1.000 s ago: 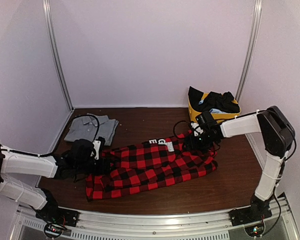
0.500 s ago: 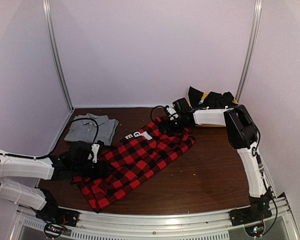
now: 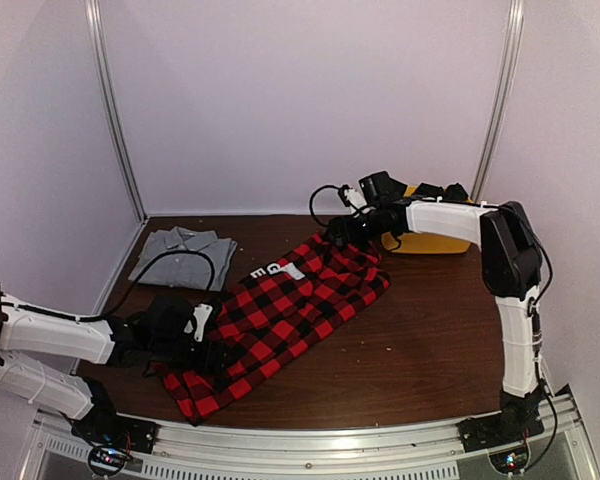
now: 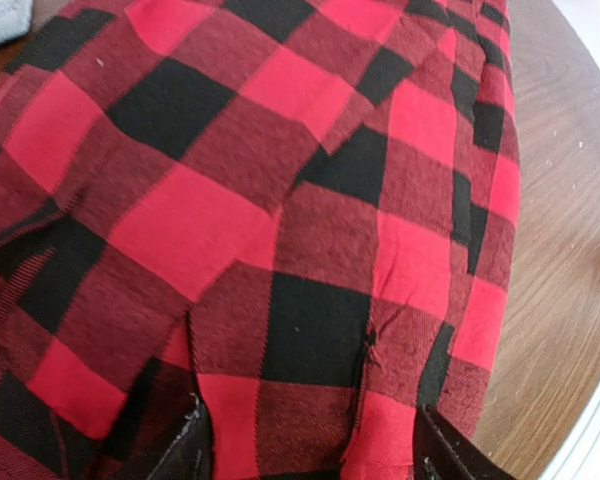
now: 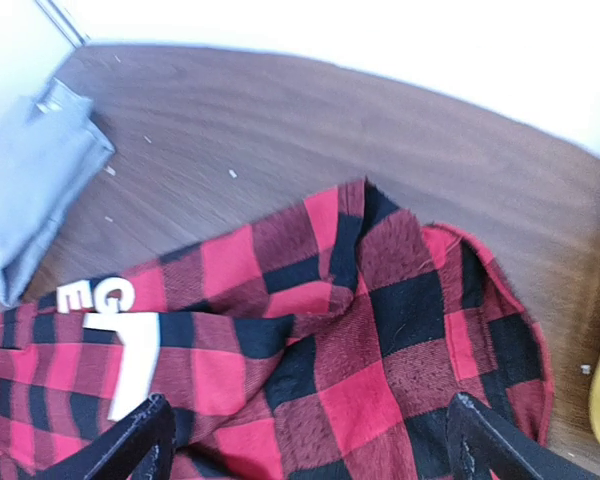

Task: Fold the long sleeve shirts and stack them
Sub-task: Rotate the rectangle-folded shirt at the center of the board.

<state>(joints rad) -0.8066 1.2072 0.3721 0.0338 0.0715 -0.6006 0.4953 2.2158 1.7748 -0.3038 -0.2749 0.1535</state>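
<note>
On the worktop [image 3: 435,345], the red-and-black flannel shirt [image 3: 290,305] lies diagonally at centre. My left fingers [image 4: 185,455] stand apart on its near-left end, my right fingers [image 5: 130,445] spread wide above its far corner. The grey shirt [image 3: 185,255] sits far left.

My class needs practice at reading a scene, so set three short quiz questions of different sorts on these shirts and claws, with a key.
1. True or false: the grey shirt lies on top of the flannel.
2. The right claw is: A) shut on the flannel; B) open, over the flannel's far end; C) resting on the grey shirt.
3. Which shirt is under the left claw?

Key:
1. False. The grey shirt lies beside the flannel, at the far left of the table.
2. B.
3. The flannel.
</note>
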